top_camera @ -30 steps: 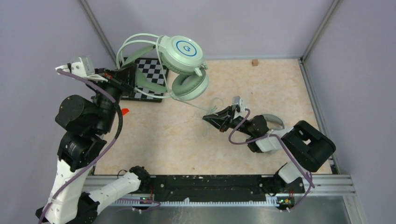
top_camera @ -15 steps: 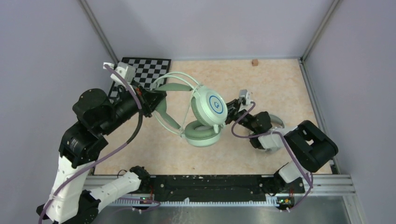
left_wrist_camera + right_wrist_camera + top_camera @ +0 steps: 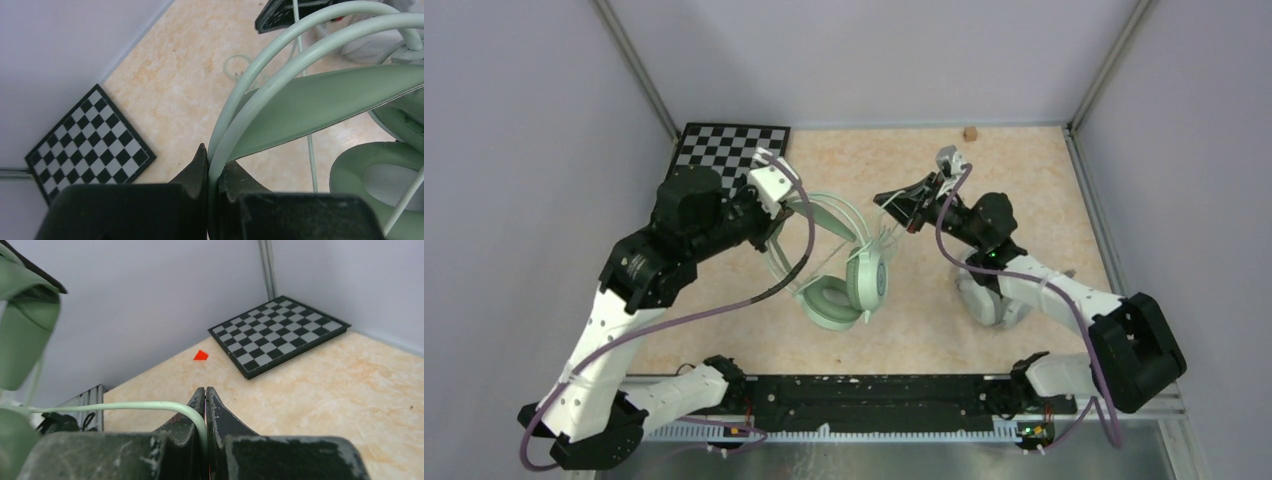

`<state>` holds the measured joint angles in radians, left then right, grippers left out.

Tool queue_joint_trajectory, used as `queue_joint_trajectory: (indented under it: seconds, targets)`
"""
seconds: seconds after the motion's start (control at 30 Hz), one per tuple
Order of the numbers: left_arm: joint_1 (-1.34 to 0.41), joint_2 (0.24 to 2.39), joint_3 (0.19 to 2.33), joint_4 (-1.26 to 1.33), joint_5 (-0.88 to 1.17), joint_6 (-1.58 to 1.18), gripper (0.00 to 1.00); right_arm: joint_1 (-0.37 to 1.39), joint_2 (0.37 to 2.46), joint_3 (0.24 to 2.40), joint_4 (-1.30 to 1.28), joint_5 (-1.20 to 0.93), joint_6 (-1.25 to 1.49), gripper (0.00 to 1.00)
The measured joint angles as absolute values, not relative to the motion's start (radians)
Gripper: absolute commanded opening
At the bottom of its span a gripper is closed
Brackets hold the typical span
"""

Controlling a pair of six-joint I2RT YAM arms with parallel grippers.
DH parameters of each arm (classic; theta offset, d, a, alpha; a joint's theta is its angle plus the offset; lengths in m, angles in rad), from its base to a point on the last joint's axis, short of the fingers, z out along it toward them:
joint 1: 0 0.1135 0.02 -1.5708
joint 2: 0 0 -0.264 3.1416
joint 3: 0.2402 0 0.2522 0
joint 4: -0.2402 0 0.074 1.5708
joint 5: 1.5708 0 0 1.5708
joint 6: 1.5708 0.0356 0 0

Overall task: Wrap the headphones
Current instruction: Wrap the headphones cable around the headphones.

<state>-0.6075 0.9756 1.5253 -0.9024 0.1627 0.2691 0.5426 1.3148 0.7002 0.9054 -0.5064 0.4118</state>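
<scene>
The mint-green headphones (image 3: pixel 844 275) hang over the middle of the table, cups down, well above the surface. My left gripper (image 3: pixel 782 222) is shut on the thin headband wires (image 3: pixel 235 120), with the padded band (image 3: pixel 320 95) and one ear cup (image 3: pixel 380 175) just beyond it. My right gripper (image 3: pixel 886 200) sits right of the headband, behind the cups, and is shut on the pale-green cable (image 3: pixel 125 406), which runs left from its jaws toward the cups. The white headphones (image 3: pixel 986 300) lie on the table under the right arm, partly hidden.
A checkerboard (image 3: pixel 724 150) lies at the back left corner, with a small red triangle (image 3: pixel 201 355) on the table beside it. A small brown block (image 3: pixel 970 133) sits against the back wall. Grey walls close the table on three sides.
My left arm swung the mint-green headphones from high at the back left down to the table's middle. My right gripper rose and moved back with the cable.
</scene>
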Motion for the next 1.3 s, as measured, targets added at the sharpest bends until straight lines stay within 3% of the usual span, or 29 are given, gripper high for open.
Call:
queue_joint_trajectory:
  seconds: [0.3,0.53,0.87,1.3]
  targets:
    - [-0.612,1.015,1.428,-0.852,0.015,0.530,0.00,0.542,1.170,0.791,0.435,-0.598,0.413,0.00]
    - [-0.616,0.995,1.369,-0.776,-0.052,0.641,0.00,0.542,1.142,0.834,0.290,-0.694,0.473,0.00]
    - [-0.617,0.993,1.305,-0.710,-0.144,0.654,0.00,0.543,1.147,0.814,0.511,-0.861,0.744,0.08]
    - [-0.617,0.998,1.303,-0.701,-0.250,0.532,0.00,0.683,1.193,0.813,0.610,-0.868,0.820,0.12]
